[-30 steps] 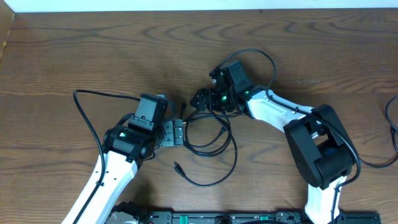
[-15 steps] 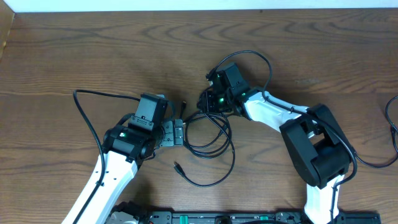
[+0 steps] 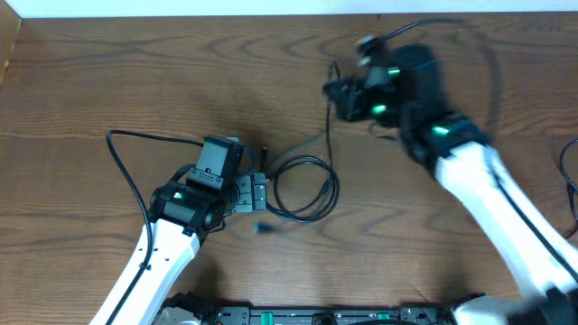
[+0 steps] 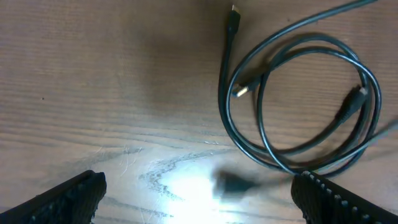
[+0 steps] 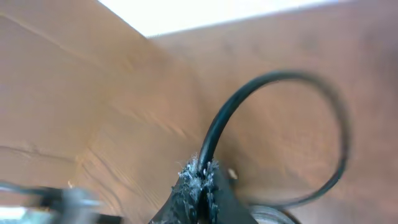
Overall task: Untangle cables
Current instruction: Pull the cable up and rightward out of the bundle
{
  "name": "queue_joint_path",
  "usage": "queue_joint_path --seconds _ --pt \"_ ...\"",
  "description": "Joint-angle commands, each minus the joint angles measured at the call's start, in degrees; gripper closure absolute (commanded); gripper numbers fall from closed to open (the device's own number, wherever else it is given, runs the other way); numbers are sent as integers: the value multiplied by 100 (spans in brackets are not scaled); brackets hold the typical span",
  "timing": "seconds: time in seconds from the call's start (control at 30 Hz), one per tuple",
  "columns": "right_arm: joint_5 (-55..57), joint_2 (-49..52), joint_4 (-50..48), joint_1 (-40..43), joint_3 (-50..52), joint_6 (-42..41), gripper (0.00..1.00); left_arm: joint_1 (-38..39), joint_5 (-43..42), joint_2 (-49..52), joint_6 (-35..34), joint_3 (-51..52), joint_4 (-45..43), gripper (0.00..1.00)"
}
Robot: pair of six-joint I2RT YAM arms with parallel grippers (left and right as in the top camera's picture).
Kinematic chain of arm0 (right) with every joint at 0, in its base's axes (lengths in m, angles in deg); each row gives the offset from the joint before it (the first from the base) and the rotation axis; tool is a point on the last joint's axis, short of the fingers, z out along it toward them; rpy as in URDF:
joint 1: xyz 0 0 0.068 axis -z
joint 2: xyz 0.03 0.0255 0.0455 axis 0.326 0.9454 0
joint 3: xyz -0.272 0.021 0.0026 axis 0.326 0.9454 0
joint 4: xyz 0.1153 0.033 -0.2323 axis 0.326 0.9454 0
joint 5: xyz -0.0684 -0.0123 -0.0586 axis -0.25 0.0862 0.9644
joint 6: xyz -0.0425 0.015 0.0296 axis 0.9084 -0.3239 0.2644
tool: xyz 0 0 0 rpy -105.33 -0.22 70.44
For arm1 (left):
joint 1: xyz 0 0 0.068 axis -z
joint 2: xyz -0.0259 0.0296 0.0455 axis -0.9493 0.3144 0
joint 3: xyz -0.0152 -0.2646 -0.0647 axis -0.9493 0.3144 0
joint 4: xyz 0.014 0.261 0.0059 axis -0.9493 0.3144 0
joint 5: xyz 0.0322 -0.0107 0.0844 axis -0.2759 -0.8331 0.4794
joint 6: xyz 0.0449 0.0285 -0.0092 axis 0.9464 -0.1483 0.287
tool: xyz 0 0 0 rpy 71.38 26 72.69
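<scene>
The cables lie as thin black loops on the wooden table, just right of my left gripper. In the left wrist view the coil shows small plugs, and a blurred plug end lies between the wide-open fingers of the left gripper. My right gripper is raised at the back right, blurred. It is shut on one cable that rises from the shut tips of the right gripper. A taut strand runs from it down to the coil.
The left arm's thicker black cable curves over the table at the left. Another dark cable shows at the right edge. A white wall strip borders the table's far edge.
The right gripper has shut on a cable and swung up and to the back right with it. The big outer loop has pulled in, and its loose plug end has slid towards the left gripper.
</scene>
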Motion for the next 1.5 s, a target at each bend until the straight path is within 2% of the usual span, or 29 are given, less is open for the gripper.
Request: queue_joint_path --seconds 0.0,0.23,0.43,0.83,1.03,1.2,1.47 --pt "37 -748 26 157 -225 96 99 -24 74 -48 -26 -116 11 0" --pt "168 -1696 -24 452 -748 7 99 -24 74 -48 -26 -116 11 0" --pt "509 -1840 -238 511 -1346 -33 99 -24 74 -48 -26 -116 11 0" --pt "1486 -1840 -2087 511 -1690 -31 99 -24 74 -48 -26 -116 13 0" --pt "2756 -1847 -2824 511 -1690 -48 99 -24 74 -48 -26 -116 11 0" --pt "3705 -1873 -2881 511 -1690 -306 99 -24 74 -48 -26 -116 11 0" --pt "4098 -1821 -2686 511 -1687 -286 99 -24 74 -48 -26 -116 11 0"
